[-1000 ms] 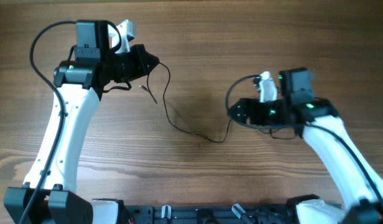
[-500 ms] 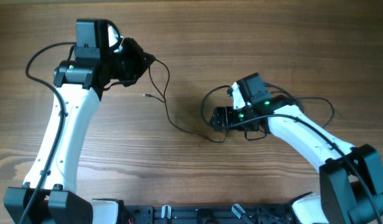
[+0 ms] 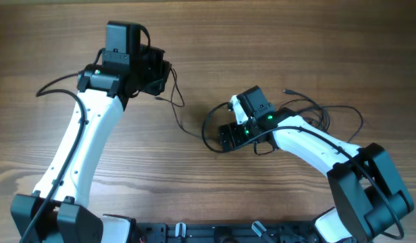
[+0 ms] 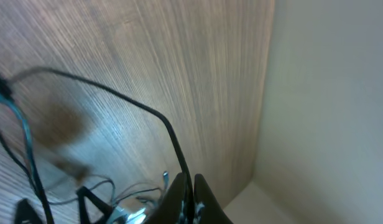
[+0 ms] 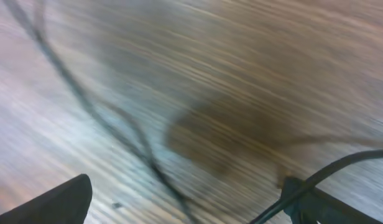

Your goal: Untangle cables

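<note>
- Left end effector, upper left, pinches one cable.
- Right end effector, centre, is spread; the other cables lie right of it on the surface.
- Risk: pulling may tighten the loop beside it into a knot.

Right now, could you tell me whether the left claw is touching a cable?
Touching. The left wrist view shows the left claw pinched shut on a thin black cable.
</note>
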